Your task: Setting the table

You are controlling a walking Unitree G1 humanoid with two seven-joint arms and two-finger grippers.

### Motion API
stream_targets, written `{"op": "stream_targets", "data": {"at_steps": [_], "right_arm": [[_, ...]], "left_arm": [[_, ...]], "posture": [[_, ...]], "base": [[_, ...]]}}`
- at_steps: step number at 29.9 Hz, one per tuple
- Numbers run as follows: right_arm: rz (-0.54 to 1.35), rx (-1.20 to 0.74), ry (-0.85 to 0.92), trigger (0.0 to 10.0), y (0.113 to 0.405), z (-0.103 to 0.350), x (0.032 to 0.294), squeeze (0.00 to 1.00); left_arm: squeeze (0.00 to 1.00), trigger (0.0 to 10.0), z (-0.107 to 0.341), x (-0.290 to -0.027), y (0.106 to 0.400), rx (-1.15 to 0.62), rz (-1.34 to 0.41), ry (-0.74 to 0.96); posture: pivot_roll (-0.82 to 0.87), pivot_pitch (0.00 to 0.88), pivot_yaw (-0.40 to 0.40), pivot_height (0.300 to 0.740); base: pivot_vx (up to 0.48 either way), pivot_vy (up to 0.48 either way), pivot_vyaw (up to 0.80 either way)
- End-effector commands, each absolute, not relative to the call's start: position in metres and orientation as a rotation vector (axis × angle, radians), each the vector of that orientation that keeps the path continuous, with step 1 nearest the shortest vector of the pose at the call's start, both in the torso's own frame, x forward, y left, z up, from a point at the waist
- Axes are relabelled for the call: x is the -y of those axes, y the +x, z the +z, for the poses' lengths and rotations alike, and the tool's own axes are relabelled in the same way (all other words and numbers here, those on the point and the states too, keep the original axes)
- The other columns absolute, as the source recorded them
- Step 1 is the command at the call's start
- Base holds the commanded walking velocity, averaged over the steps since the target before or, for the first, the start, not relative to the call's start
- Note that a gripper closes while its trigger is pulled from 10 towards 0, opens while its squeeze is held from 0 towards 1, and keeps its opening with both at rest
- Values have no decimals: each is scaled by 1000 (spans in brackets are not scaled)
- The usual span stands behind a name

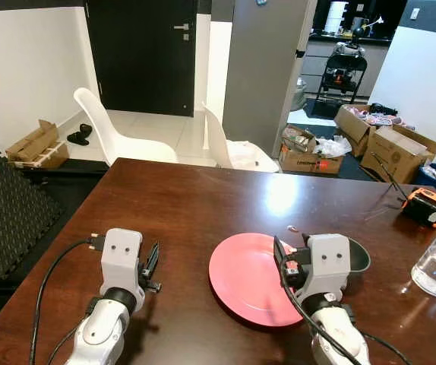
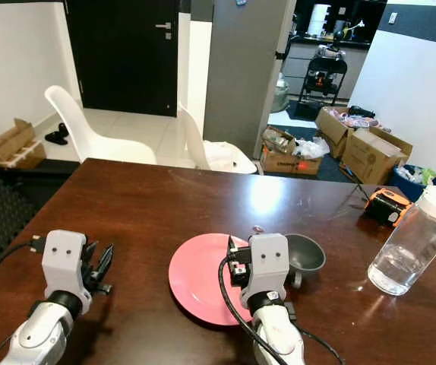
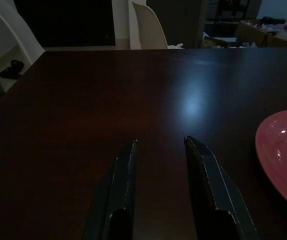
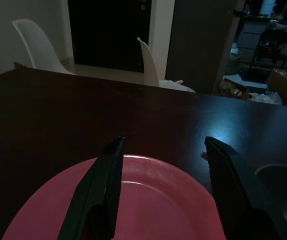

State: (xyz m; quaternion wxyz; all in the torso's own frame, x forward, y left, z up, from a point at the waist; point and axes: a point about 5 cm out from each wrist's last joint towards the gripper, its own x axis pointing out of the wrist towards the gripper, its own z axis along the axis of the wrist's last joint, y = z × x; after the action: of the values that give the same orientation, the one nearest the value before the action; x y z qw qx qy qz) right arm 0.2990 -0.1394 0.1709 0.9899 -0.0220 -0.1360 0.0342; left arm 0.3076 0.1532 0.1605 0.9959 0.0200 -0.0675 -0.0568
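A pink plate (image 1: 244, 281) lies on the dark wooden table (image 1: 187, 205), near its front edge. A grey cup (image 2: 309, 253) sits just right of the plate, touching or nearly touching its rim. My right gripper (image 4: 163, 142) hovers low over the plate's right part, open and holding nothing. Its wrist block hides part of the cup in the eye views. My left gripper (image 3: 159, 145) is left of the plate above bare table, also open with nothing between its fingers (image 1: 151, 265).
A clear water bottle with a white cap (image 2: 414, 247) stands at the table's right edge. Behind it lies an orange and black device (image 1: 428, 207). Two white chairs (image 1: 115, 137) (image 1: 229, 150) stand at the far side. Cardboard boxes (image 1: 389, 148) sit on the floor beyond.
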Motion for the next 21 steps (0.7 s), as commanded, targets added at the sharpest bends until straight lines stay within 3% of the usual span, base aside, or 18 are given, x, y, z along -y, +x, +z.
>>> {"op": "stream_targets", "data": {"at_steps": [1, 21], "right_arm": [[68, 267, -42, 10000, 299, 168, 140, 0], [68, 271, -38, 10000, 301, 167, 139, 0]], "left_arm": [[0, 10000, 158, -155, 308, 132, -105, 55], [0, 10000, 158, -156, 309, 137, -103, 65]], "posture": [[-40, 46, 24, 740], [-34, 44, 30, 740]], "base": [[-322, 0, 0], [-340, 0, 0]]}}
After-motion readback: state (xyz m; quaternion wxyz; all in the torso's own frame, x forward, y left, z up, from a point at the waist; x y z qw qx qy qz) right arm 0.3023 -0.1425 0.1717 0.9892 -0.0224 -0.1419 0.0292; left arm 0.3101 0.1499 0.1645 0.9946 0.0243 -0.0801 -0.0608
